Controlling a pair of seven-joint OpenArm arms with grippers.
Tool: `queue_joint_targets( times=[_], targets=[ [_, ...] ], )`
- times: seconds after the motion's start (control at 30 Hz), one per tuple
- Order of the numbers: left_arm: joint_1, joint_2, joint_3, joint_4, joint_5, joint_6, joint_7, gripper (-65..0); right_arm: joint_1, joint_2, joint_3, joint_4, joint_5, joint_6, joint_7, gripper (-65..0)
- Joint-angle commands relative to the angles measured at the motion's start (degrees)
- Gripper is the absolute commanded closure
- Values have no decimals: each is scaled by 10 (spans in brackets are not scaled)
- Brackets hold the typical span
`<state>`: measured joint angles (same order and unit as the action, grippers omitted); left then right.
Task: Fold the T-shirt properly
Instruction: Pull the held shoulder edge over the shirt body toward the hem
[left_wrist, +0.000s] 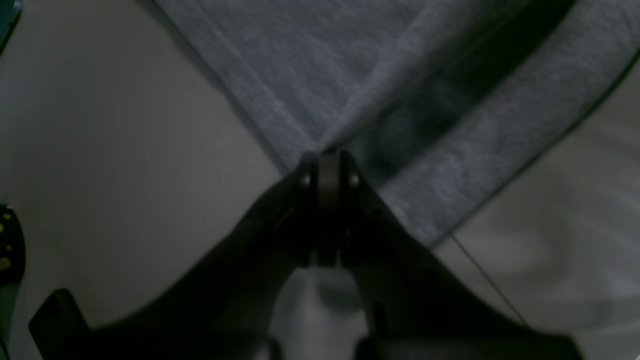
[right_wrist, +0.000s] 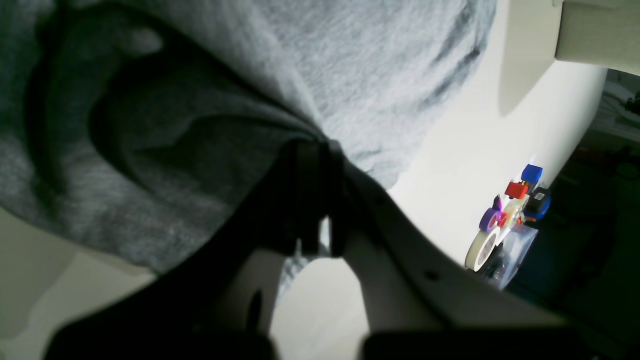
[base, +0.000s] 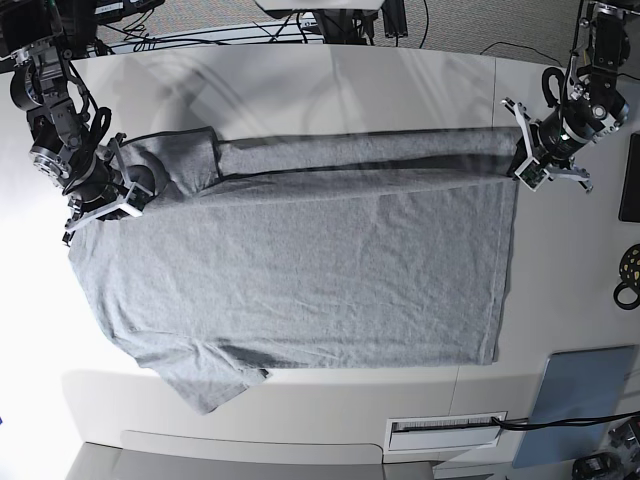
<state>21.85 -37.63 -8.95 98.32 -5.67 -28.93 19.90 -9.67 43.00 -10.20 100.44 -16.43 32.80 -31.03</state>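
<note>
The heather-grey T-shirt (base: 300, 260) lies spread, plain side up, across the white table (base: 420, 85). One sleeve sticks out at the near left. A line in from its far edge is raised into a long band between the two grippers. My left gripper (base: 522, 160), at the right in the base view, is shut on the shirt's right edge, a little nearer than the far corner. The left wrist view shows the jaws pinched together on the cloth (left_wrist: 300, 65) at the fingertips of the left gripper (left_wrist: 327, 155). At the left of the base view, my right gripper (base: 135, 190) is shut on bunched fabric (right_wrist: 350, 60) by the far sleeve, pinched at the right gripper (right_wrist: 320, 145).
A blue-grey pad (base: 578, 405) lies at the table's near right, and a white slotted plate (base: 445, 430) near the front edge. A black ring (base: 630, 268) and a dark slab (base: 630, 190) sit at the right edge. A tape roll with coloured parts (right_wrist: 482, 247) lies beyond the shirt.
</note>
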Motion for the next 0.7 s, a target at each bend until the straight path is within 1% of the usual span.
queue_joint_targets(
  times=[0.0,0.3,0.67],
  targets=[
    [-10,-11,-5,7,-4,7,-11,0,8,13,7,7,-3,-9,4,0],
    [-39,-11,-5,7,-4,7,-9,0,8,13,7,7,-3,-10,-11,0],
    [-39,-11,-5,7,-4,6,-15,0,8,13,7,7,9,-10,-17,0]
  ],
)
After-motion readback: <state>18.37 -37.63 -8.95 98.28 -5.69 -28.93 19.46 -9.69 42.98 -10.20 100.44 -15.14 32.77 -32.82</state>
